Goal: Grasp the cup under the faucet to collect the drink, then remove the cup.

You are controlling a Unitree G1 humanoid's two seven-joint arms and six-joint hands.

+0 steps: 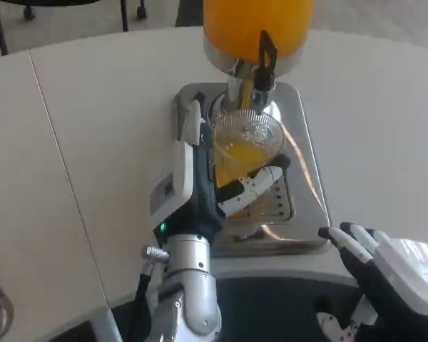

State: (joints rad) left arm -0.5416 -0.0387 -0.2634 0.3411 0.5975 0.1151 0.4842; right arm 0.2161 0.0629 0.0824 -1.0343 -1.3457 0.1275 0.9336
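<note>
a: what was cut off nearest the camera?

b: the right hand (374,267) sat low at the table's near edge, its wrist running out of the picture's corner. its fingers hung spread above the white table (93,142), holding nothing. the left forearm (189,285) was cropped at the bottom too.

a: and the left hand?

b: the left hand (200,178) reached forward over the metal tray (307,214) and was wrapped around the cup (246,146). its white back stood on the cup's left, while a finger curled across the near side. the lower part of the cup was hidden behind those fingers, so i couldn't see whether its base touched the tray.

a: how did the cup stand?

b: roughly upright, mouth upward, long axis vertical, partly filled with orange drink. it sat directly beneath the faucet (253,71).

a: farther back?

b: the orange tank (257,25) of the dispenser was cut off by the top edge. the black tap lever (267,50) stuck out in front.
</note>
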